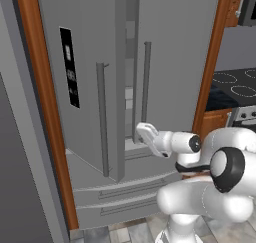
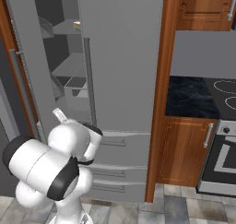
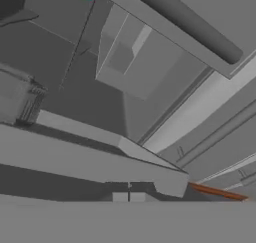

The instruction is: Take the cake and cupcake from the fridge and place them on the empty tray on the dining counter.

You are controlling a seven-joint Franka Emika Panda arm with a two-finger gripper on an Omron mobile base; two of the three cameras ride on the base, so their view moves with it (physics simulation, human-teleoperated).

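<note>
Grey fridge (image 1: 165,62) door ajar — our gripper (image 1: 141,132), shut on nothing, noses the gap mid-frame, presumably widening it toward the cake (image 2: 77,26).

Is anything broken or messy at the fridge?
Nothing looks broken or spilled. The fridge has its left door swung partly open, which suits fetching the treats. A rainbow-striped cake sits on an upper shelf inside. The end effector, shut and empty, is at the door gap.
</note>
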